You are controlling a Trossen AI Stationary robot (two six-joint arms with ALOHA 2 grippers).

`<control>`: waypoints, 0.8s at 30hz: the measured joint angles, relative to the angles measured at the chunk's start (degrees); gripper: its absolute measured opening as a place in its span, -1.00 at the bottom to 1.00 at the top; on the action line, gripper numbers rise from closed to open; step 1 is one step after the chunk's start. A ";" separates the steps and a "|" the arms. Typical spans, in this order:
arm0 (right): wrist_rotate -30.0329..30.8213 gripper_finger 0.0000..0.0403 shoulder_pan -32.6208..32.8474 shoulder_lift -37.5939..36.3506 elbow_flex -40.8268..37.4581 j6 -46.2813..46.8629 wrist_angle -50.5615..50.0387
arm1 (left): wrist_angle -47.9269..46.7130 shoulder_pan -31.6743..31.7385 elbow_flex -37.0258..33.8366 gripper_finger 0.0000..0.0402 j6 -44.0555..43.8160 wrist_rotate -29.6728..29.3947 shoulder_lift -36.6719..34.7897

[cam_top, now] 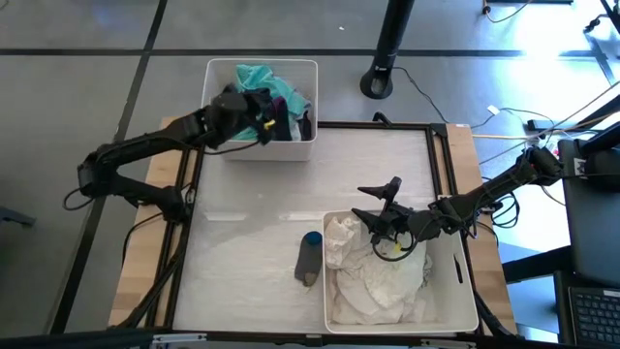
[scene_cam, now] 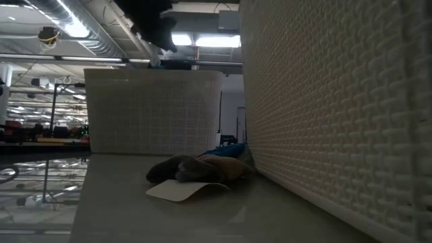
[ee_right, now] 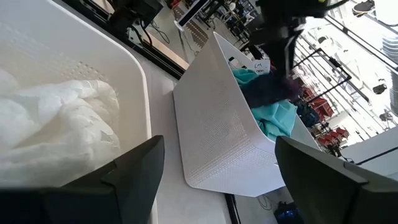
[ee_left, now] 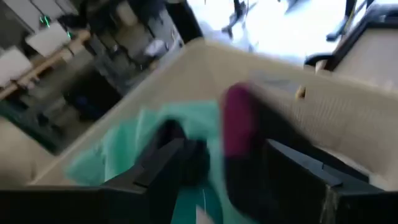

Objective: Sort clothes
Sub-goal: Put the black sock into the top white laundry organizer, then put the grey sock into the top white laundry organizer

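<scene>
A white bin (cam_top: pixel 215 70) at the table's far side holds teal (cam_top: pixel 254 76) and dark clothes (cam_top: pixel 291 105). My left gripper (cam_top: pixel 266 116) hangs open over this bin. In the left wrist view (ee_left: pixel 224 174) a dark garment with a magenta part (ee_left: pixel 239 124) and teal cloth (ee_left: pixel 124 149) lie below its fingers. A near bin (cam_top: pixel 465 291) holds white clothes (cam_top: pixel 373 276). My right gripper (cam_top: pixel 373 202) is open above that bin's far edge and holds nothing (ee_right: pixel 214 174). A dark sock with a blue cuff (cam_top: pixel 309 258) lies flat on the table beside the near bin.
In the low view the sock (scene_cam: pixel 199 169) lies against the near bin's wall (scene_cam: pixel 337 121), with the far bin (scene_cam: pixel 155 111) behind it. A black stand base (cam_top: pixel 380 82) is on the floor past the table. The white table surface (cam_top: pixel 242 223) stretches between the bins.
</scene>
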 joint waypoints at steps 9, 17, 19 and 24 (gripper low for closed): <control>-1.11 0.54 -0.01 -0.02 -0.02 0.00 0.49 | -4.05 -4.21 0.02 0.05 -3.97 9.13 -3.19; -1.07 0.54 -0.02 -0.02 -0.02 -0.22 0.46 | -2.19 -19.62 -5.25 0.05 -11.78 25.47 -1.23; -1.07 0.54 -0.02 -0.02 -0.02 -0.22 0.46 | -0.49 -23.80 -7.92 0.05 -13.49 25.69 0.56; -1.07 0.54 -0.02 -0.02 -0.01 -0.24 0.55 | 9.36 -31.56 -13.82 0.05 -18.22 23.46 6.68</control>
